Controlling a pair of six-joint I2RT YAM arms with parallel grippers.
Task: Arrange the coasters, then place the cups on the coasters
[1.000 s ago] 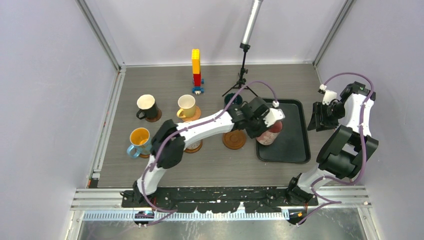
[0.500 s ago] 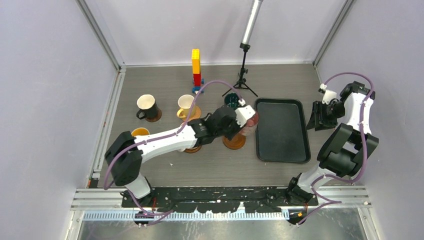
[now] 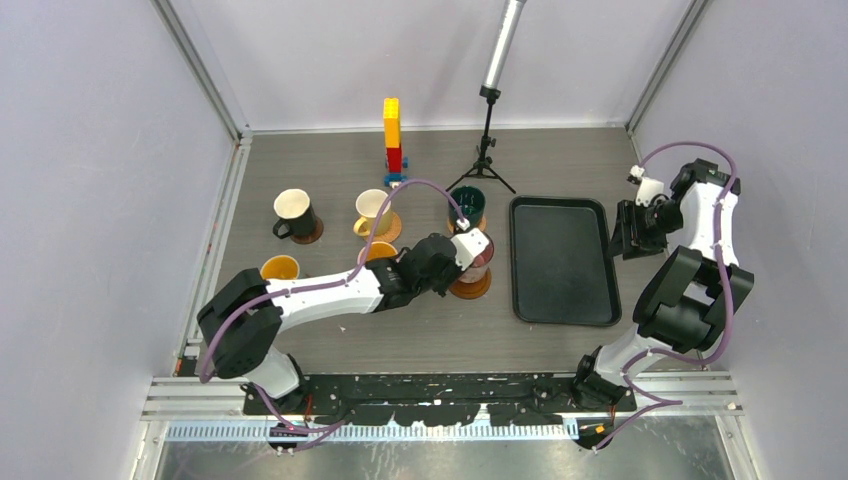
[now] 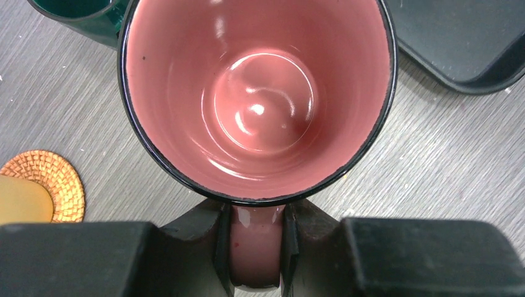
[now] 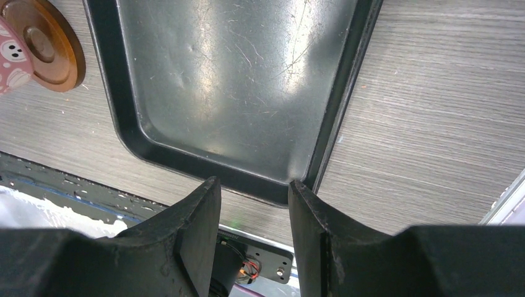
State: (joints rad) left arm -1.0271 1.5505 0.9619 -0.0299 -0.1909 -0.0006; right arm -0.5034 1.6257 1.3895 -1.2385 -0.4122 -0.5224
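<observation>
Left gripper (image 4: 257, 247) clenched on pink mug (image 4: 257, 93) handle; mug over coaster (image 3: 470, 287) beside tray (image 3: 560, 262) left edge. Glazed ceramic, judged rigid, weighty, slick, chippable; handle is the best hold. Right gripper (image 5: 254, 204) parted, empty.

A black tray (image 3: 560, 260) lies flat on the right side of the gray wooden table (image 3: 300, 160). At the back stands a tower of blocks (image 3: 392, 140), yellow on top, then red, then blue. Next to it, a black three-legged stand (image 3: 485, 165) holds a silver tube (image 3: 503, 45).
</observation>
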